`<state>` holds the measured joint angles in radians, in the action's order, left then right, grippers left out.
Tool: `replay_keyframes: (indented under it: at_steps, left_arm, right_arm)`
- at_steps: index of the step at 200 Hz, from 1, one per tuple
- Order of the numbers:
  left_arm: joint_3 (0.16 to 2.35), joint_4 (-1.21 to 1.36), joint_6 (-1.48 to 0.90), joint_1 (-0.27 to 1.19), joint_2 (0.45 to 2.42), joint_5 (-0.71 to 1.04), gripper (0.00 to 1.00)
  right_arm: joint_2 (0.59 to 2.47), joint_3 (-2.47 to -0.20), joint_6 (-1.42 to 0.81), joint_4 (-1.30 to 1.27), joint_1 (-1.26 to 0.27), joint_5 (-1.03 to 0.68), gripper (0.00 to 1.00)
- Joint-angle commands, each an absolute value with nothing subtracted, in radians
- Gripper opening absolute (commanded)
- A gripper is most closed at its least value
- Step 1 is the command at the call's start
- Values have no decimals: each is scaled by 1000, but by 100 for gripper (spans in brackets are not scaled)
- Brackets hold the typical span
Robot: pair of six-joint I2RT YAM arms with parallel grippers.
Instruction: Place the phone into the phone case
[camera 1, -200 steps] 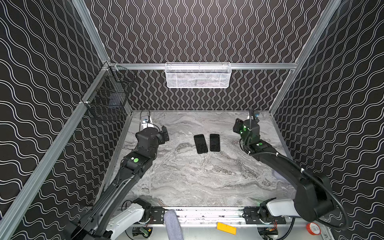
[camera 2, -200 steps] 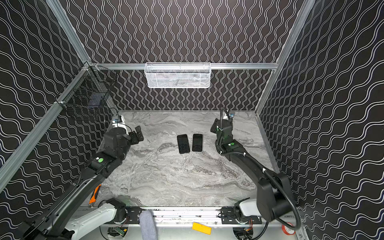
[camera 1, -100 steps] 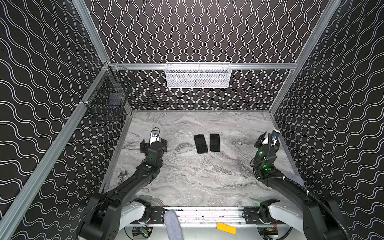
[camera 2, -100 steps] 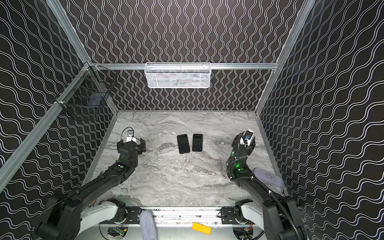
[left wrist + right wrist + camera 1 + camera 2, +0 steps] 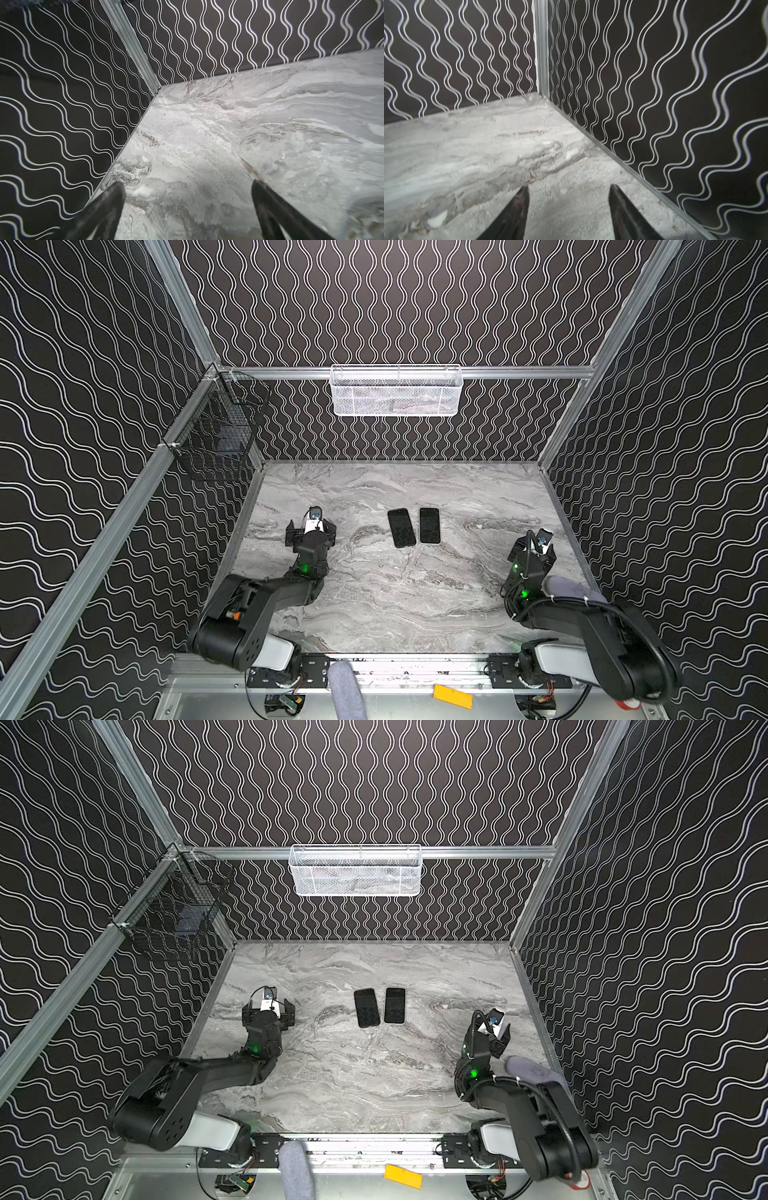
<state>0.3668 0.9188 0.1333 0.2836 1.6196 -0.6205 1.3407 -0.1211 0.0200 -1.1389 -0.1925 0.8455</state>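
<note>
Mid-table (image 5: 374,593), two dark slabs, phone (image 5: 429,525) and case (image 5: 401,527) (which is which unclear), lie just beside each other, unjoined, both grippers (image 5: 187,187) (image 5: 569,189) spread empty, well apart from them.

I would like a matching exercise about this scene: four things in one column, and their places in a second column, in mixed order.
Things:
1. white mesh basket
2. black wire basket
3. two flat black rectangles
4. yellow tag

Places:
A. hung on the left wall rail
B. side by side in the middle of the marble table
C. hung on the back wall rail
D. below the table's front edge

Pairs: 1-C, 2-A, 3-B, 4-D
</note>
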Motion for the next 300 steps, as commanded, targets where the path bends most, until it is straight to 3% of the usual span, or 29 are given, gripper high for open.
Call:
replay_keyframes:
  at_steps: [1,27,53,85,102,106,110,132,300]
  left_arm:
    - [387,1004,123,239,1619,-507,98]
    - [398,962,58,139,1624,-324,98]
    - [368,1036,54,98,1664,-211,98]
    - [369,1032,56,97,1662,-206,99]
    - [368,1027,55,97,1660,-207,99]
    - [368,1037,57,97,1663,-207,98]
    - [366,1049,61,98,1665,-208,98]
    - [364,1048,62,98,1664,-210,99]
    - [362,1047,61,98,1663,-209,99]
  right_arm:
    - [1413,-90,10,-1449,-176,752,69]
    - [1537,-76,60,-1639,-149,643,76]
    - [1466,-160,32,-1320,-126,467,77]
    - [1534,-192,-29,-1302,-18,304,79]
    - [1540,-249,-36,-1200,-11,296,86]
    - [1526,-263,-50,-1143,-7,290,96]
    - [1517,-267,-58,-1122,1,273,99]
    - [1551,-244,-39,-1239,16,260,100]
    - [1541,-252,-41,-1198,17,247,100]
